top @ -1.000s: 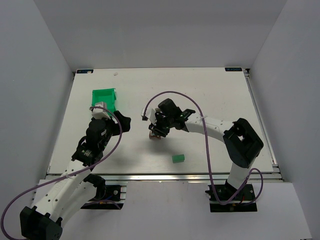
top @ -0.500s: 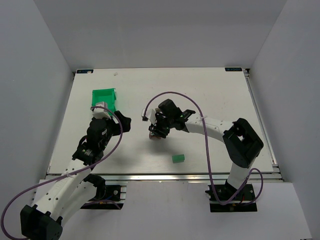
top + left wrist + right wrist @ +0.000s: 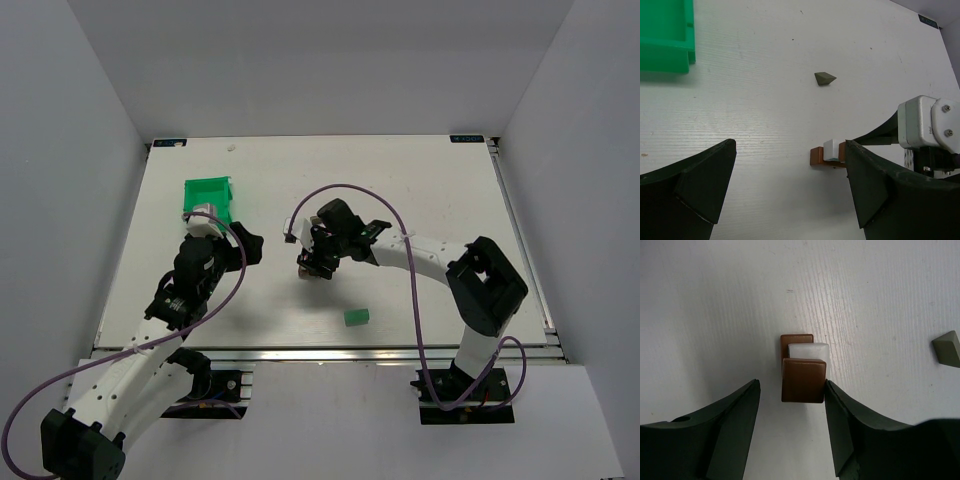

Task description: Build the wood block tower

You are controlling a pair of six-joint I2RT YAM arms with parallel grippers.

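Green block at bench front; wood block tower, brown and whitish pieces, mid-bench between parted fingers of right tool, seemingly ungripped; left tool wide open, empty; green bin beyond.

The left arm and right arm show white links, black joints, looping purple cables, dark wedge-shaped jaws and a grey two-screw housing.

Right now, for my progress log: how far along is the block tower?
Done: the tower has brown and white blocks together. In hand: the right gripper straddles it, open; the left gripper hangs open. Left: green block and olive wedge lie loose.
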